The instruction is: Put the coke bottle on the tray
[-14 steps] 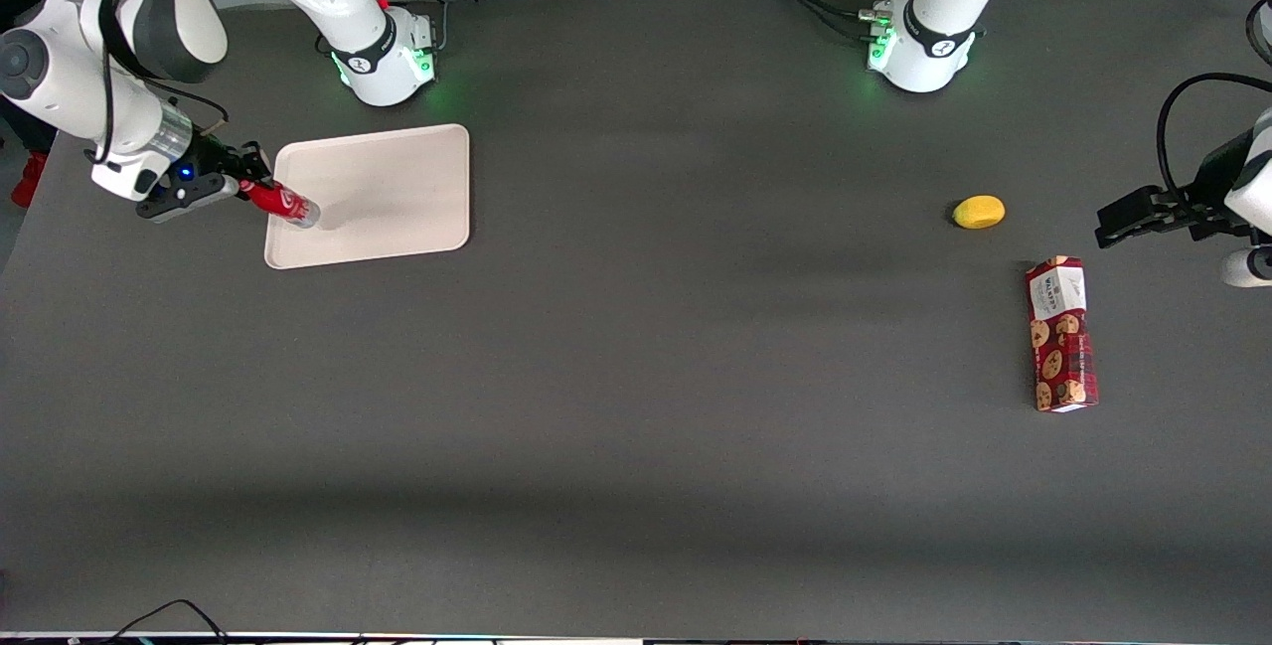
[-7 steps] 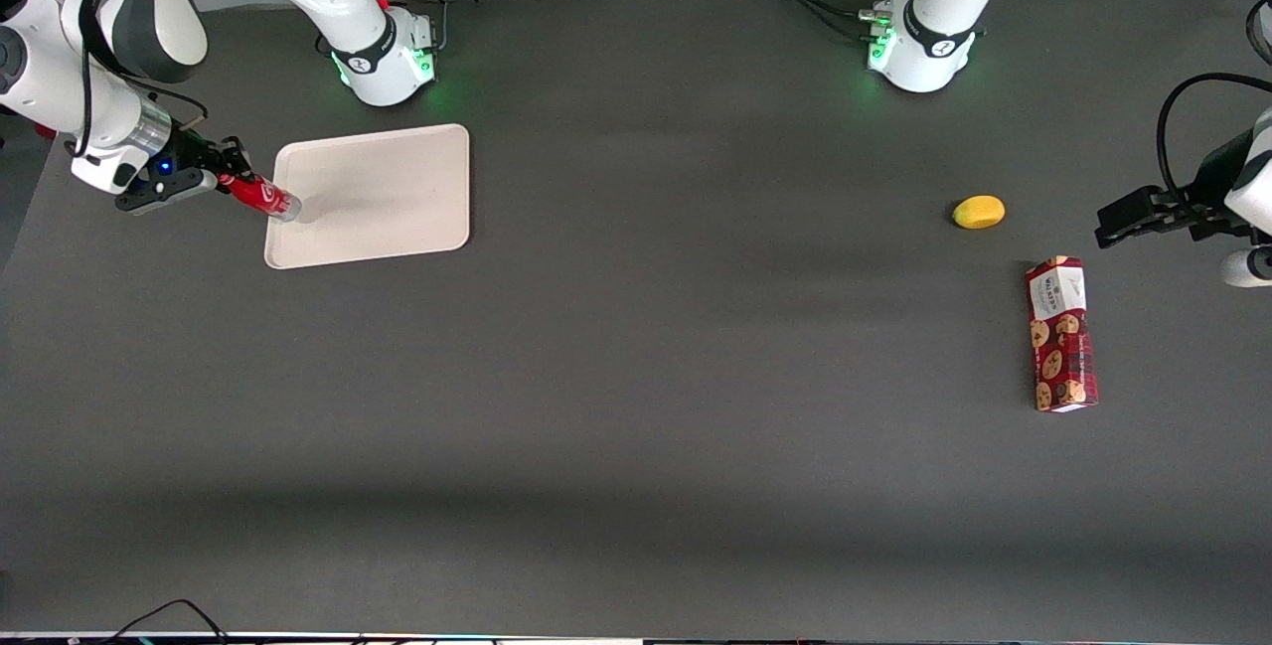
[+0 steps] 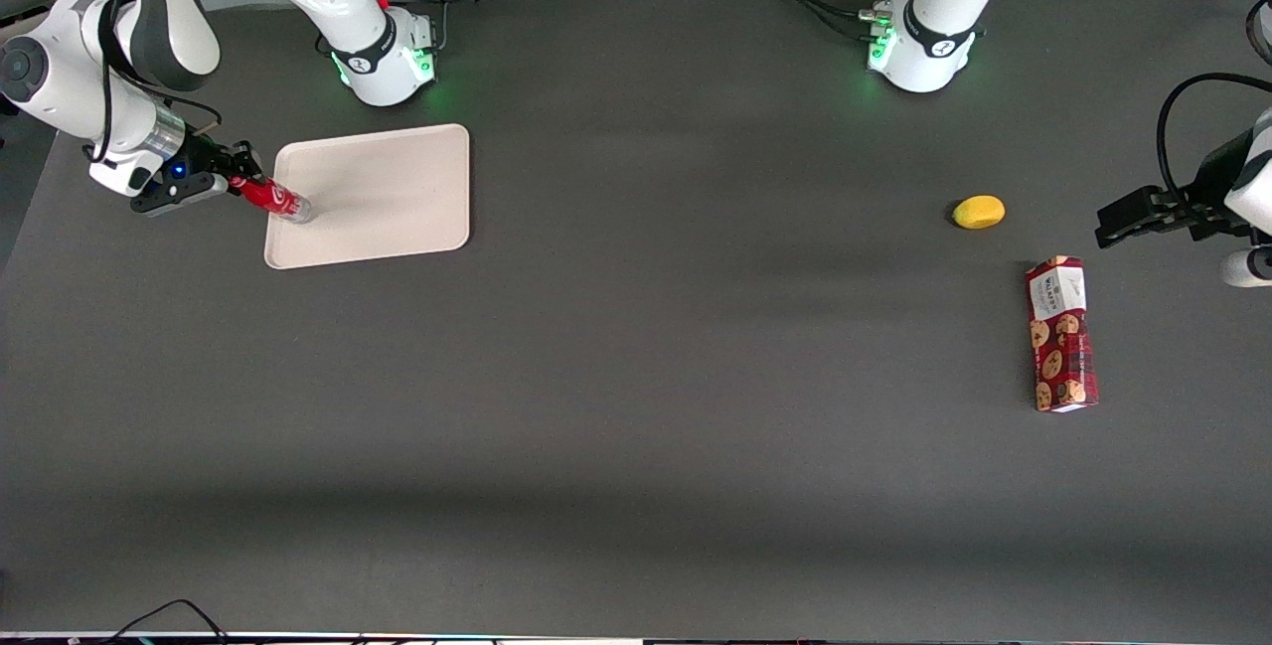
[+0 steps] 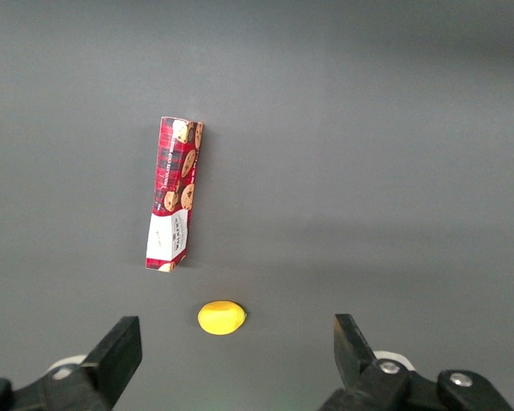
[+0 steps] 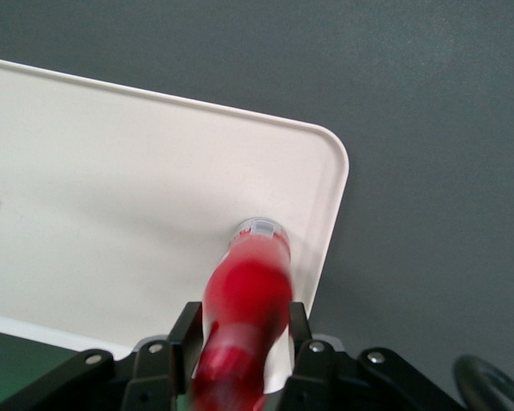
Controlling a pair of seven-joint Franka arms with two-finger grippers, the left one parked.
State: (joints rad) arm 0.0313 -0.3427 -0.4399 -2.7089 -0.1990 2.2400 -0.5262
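Note:
The beige tray (image 3: 388, 188) lies on the dark table at the working arm's end. My right gripper (image 3: 238, 183) is at the tray's outer short edge, opening around the coke bottle (image 3: 276, 200). The small red bottle is tilted, its clear base low over the tray just inside the rim. I cannot tell whether the base touches the tray. In the right wrist view the bottle (image 5: 248, 291) sticks out between the black fingers (image 5: 185, 330) of the gripper (image 5: 242, 330), above the tray (image 5: 111, 197) near a rounded corner.
A yellow lemon-like object (image 3: 979, 212) and a long red cookie box (image 3: 1061, 334) lie toward the parked arm's end; both show in the left wrist view, the yellow object (image 4: 221, 317) and the box (image 4: 173, 193). The working arm's base (image 3: 383, 54) stands just farther back than the tray.
The gripper with the bottle first drew back toward the table's end, then came in again a little over the tray's edge. The tray, box and yellow object have not moved.

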